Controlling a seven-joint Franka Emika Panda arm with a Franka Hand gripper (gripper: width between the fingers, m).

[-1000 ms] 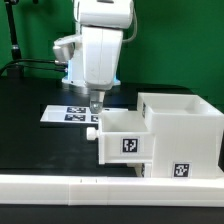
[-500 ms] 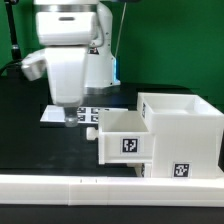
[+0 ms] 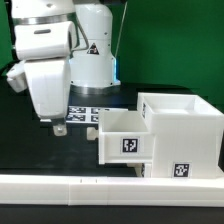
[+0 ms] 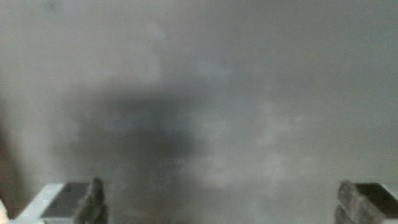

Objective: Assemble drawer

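The white drawer casing point(image 3: 182, 128) stands at the exterior view's right, open on top, with a tag on its front. One white knobbed tray point(image 3: 124, 136) sticks partly out of the casing toward the exterior view's left, its knob point(image 3: 91, 130) facing my gripper. I see no second tray. My gripper point(image 3: 54, 126) hangs low over the black table, to the exterior view's left of the tray and apart from it. In the wrist view the gripper point(image 4: 217, 204) is open and empty, its fingers point(image 4: 71, 202) wide apart over blurred grey table.
The marker board point(image 3: 88, 111) lies flat on the table behind my gripper. A low white border wall point(image 3: 90, 186) runs along the front edge. A black cable trails at the back left by the green wall.
My arm has swung from above the marker board toward the exterior view's left and nearer the camera. The casing and tray have not moved.
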